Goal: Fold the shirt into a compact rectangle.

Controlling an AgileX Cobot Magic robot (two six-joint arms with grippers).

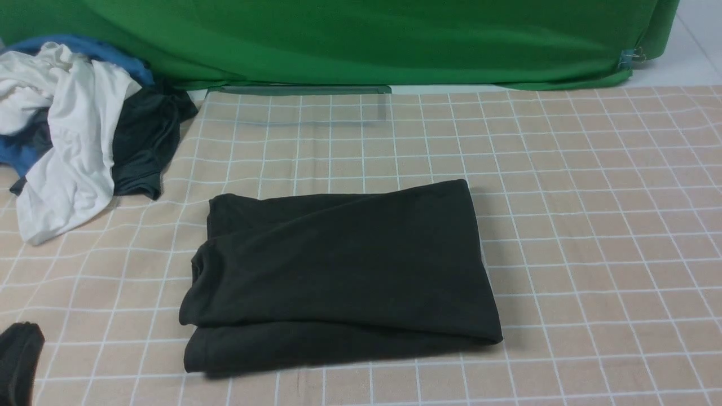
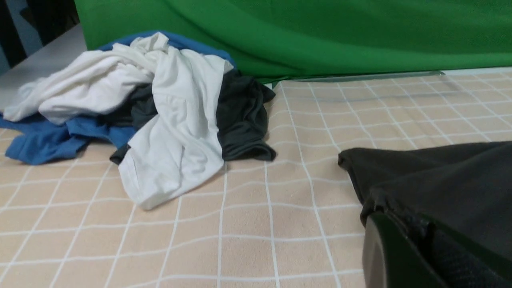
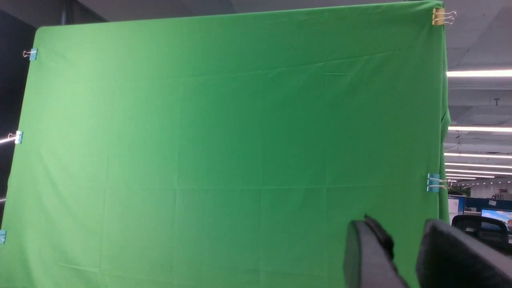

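Note:
The black shirt (image 1: 341,273) lies folded into a thick rectangle in the middle of the checked table, its print and neck label hidden. In the left wrist view the shirt's near corner (image 2: 440,180) fills the right side. My left gripper (image 2: 404,220) hovers low beside that corner, its dark fingers merging with the cloth behind, and nothing is visibly held. A dark finger (image 1: 20,361) shows at the front view's bottom left. My right gripper (image 3: 400,232) is raised off the table, facing the green backdrop, open with a narrow empty gap.
A heap of white, blue and dark garments (image 1: 73,129) sits at the table's far left corner. The green backdrop (image 1: 361,39) hangs along the far edge. The checked tablecloth (image 1: 592,225) is bare to the right of the shirt.

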